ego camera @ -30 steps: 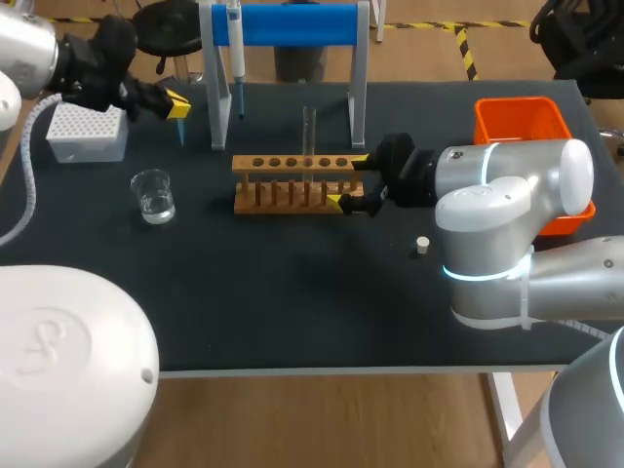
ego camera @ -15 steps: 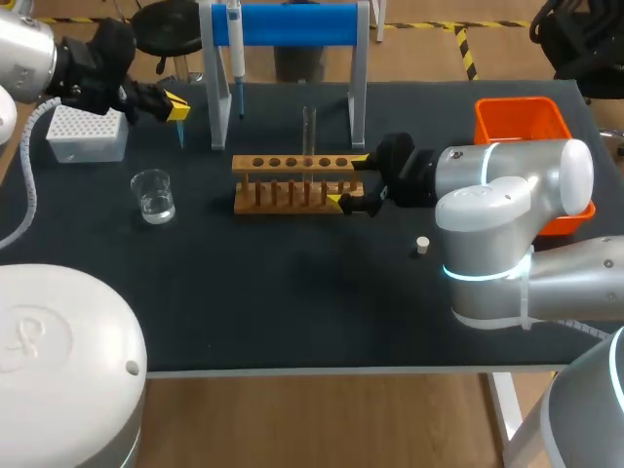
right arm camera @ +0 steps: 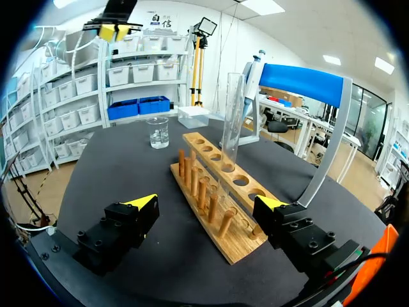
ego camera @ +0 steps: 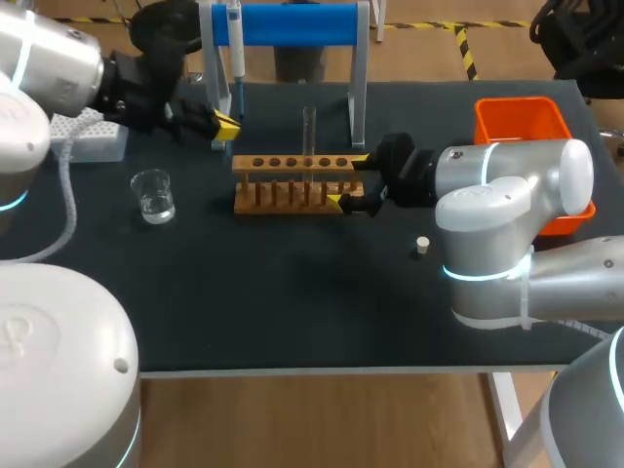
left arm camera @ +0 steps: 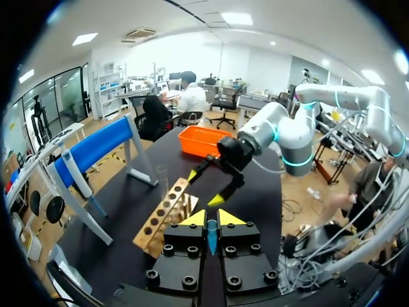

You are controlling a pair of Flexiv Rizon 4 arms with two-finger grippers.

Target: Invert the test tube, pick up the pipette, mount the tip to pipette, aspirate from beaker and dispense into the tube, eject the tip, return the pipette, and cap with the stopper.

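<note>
your left gripper (left arm camera: 211,219) pinches a blue pipette tip (left arm camera: 211,235), right gripper (ego camera: 348,180) sits spread wide astride the tube rack (ego camera: 292,181)'s right end.

The left arm (ego camera: 58,73) and right arm (ego camera: 507,205) are built of rounded silver-white housings, with thin glowing cyan rings (ego camera: 478,274) at the joints and black wrist sections. A pale ribbed hose (ego camera: 68,195) runs along the left arm. The left gripper (left arm camera: 211,219) and right gripper (right arm camera: 206,203) each have 2 blocky black fingers, studded with round screws and capped with yellow wedge tips.
</note>
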